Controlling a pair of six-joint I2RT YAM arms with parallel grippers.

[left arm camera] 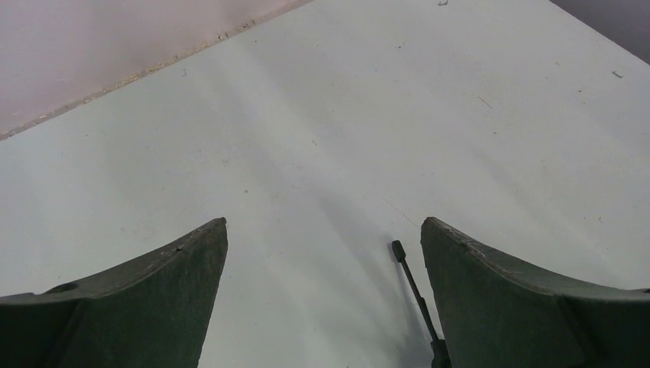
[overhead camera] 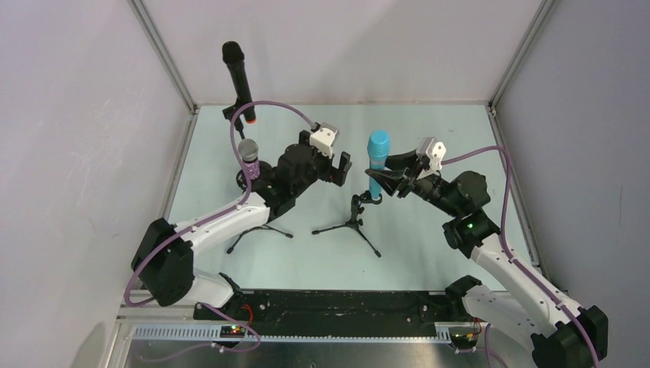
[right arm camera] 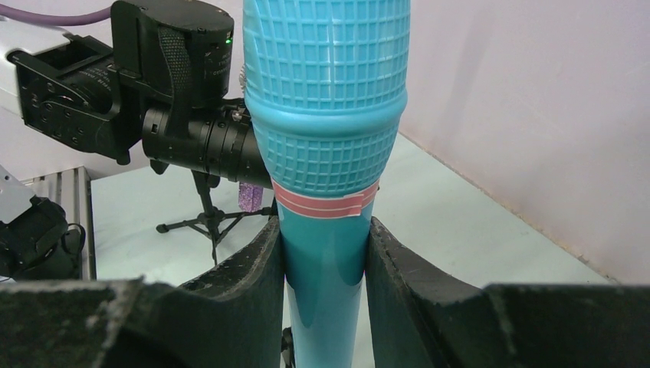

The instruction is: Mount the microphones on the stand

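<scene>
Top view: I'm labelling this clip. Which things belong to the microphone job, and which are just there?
Job: black microphone, purple microphone, blue microphone in the right gripper, tripod stands.
Just there: purple cables, metal frame.

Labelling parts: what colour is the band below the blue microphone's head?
Pink band on the blue microphone; best in right wrist view.

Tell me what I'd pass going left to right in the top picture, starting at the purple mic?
First the purple mic → left gripper → blue mic. The black mic lines up with the purple one, so I skip it.
</scene>
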